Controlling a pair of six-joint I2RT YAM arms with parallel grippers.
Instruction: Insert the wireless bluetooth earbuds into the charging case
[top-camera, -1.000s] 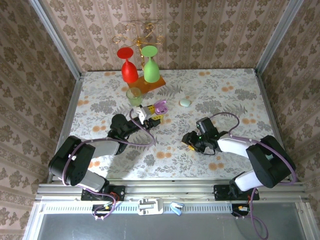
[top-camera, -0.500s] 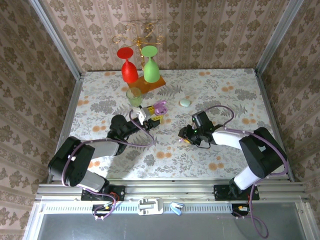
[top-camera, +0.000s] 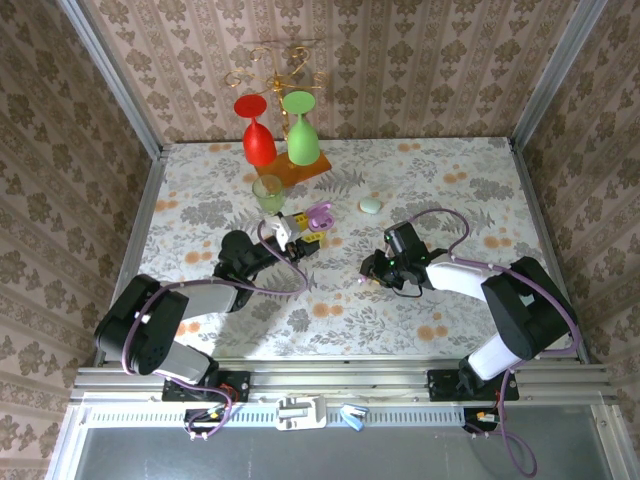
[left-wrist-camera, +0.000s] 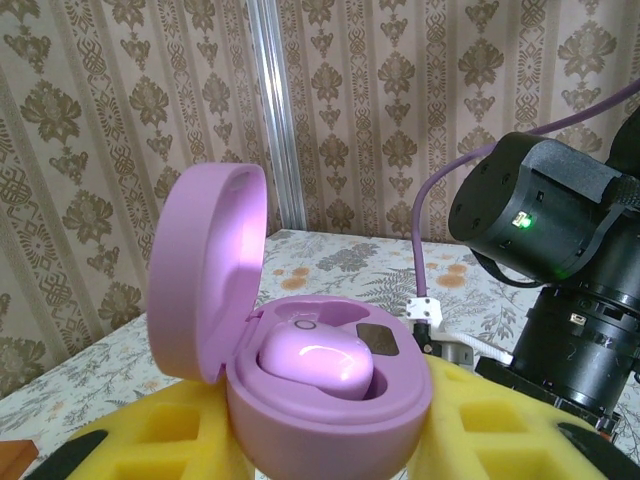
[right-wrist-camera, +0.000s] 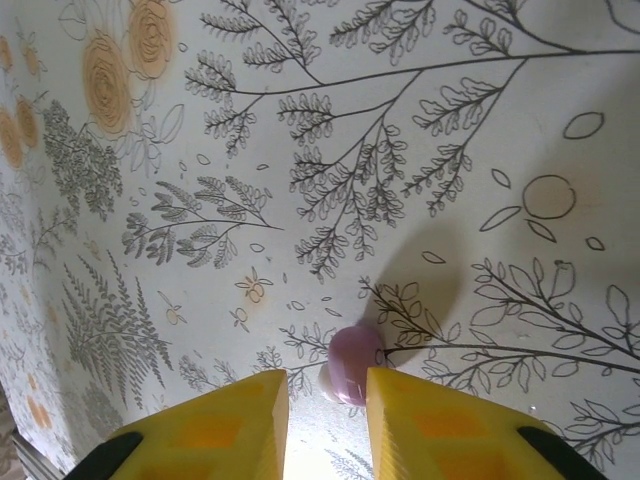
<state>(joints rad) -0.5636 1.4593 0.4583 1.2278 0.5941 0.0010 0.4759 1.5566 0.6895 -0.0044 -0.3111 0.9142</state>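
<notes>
Right wrist view: a glossy lilac earbud lies at the tips of the right gripper, its jaws narrowly parted and empty; the left gripper clamps the open purple case.

Bare table surrounds the lilac earbud; wine glasses crowd the far side.

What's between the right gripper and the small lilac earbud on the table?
Only bare floral tabletop: the right wrist view shows the small lilac earbud just beyond the right gripper.

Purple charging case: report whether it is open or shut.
Open: the purple charging case has its lid hinged up, one lilac earbud seated inside.
</notes>
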